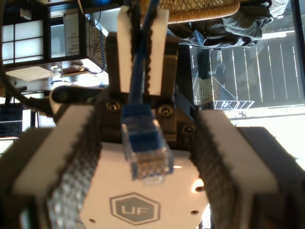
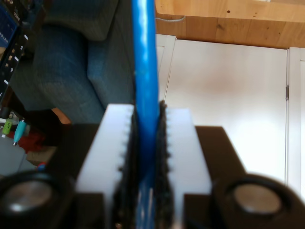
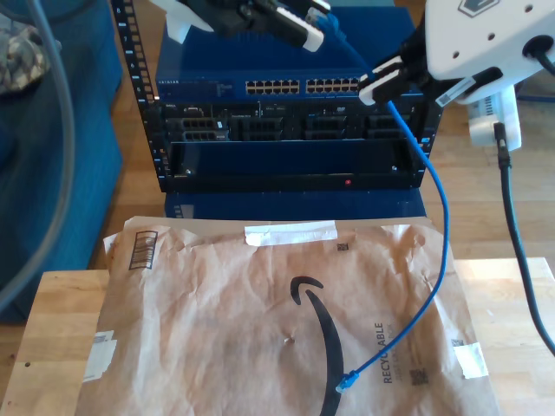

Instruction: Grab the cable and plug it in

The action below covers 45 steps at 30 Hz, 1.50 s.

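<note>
Second gripper (image 2: 145,157) pinching cable (image 3: 438,251), seemingly lengthwise

The cable (image 2: 145,95) is blurred where the jaws hide its lower stretch.

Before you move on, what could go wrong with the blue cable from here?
1. My second hand pinches the cable, but my first hand is open around the plug; closing off-centre could crush its clip.
2. The rest of the cable hangs down to the paper envelope, where the free plug lies; it may drag or catch.
3. The switch ports sit close together, so a wrong port is easy to hit.
</note>
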Each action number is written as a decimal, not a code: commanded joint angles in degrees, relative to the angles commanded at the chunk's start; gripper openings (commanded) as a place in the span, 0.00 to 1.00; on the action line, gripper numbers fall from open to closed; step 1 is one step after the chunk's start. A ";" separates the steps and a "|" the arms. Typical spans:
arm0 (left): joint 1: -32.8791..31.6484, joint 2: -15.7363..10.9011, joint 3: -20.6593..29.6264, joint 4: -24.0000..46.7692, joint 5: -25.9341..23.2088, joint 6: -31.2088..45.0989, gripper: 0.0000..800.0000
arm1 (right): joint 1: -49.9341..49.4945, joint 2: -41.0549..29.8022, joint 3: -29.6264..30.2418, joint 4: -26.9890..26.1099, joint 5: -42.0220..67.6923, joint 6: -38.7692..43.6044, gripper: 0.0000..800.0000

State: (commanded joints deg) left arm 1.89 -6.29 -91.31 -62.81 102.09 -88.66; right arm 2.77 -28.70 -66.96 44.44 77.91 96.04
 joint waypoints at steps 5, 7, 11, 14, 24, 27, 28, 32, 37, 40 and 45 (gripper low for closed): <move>0.70 0.09 0.00 -0.09 0.00 0.00 0.33 | 0.00 0.00 -0.09 0.00 0.00 0.09 0.00; 0.70 0.09 0.00 -0.18 0.00 0.09 0.33 | 0.35 0.00 0.00 0.00 0.00 0.09 0.00; 0.79 0.09 0.09 -0.18 0.18 0.09 0.33 | 0.88 0.18 0.09 0.00 -0.09 0.09 0.00; 0.79 0.00 0.18 -0.18 0.18 0.09 0.33 | 0.88 0.18 0.18 0.00 -0.09 0.09 0.00; 0.79 0.00 0.26 -0.26 0.35 0.26 0.33 | 0.88 0.18 0.35 0.00 -0.09 0.09 0.00; 0.79 0.00 0.44 -0.26 0.53 0.26 0.33 | 0.88 0.18 0.44 0.00 -0.09 0.09 0.00; 0.79 -0.09 0.44 -0.26 0.97 0.44 0.33 | 0.88 0.26 0.44 0.00 -0.09 0.09 0.00; 0.79 -0.09 0.35 -0.35 1.67 0.53 0.33 | 0.97 0.35 0.44 0.00 -0.18 0.09 0.00; 0.79 -0.18 0.35 -0.35 1.76 0.53 0.33 | 0.97 0.35 0.44 0.00 -0.26 0.09 0.00; 0.79 -0.18 0.35 -0.26 1.76 0.62 0.32 | 0.97 0.44 0.44 0.00 -0.26 0.09 0.00; 0.79 -0.18 0.44 -0.26 1.76 1.32 0.25 | 0.97 0.44 0.44 0.00 -0.26 0.09 0.00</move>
State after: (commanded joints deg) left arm 2.68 -6.46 -90.87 -63.08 103.85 -87.34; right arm 3.74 -28.26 -66.52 44.44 77.65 96.13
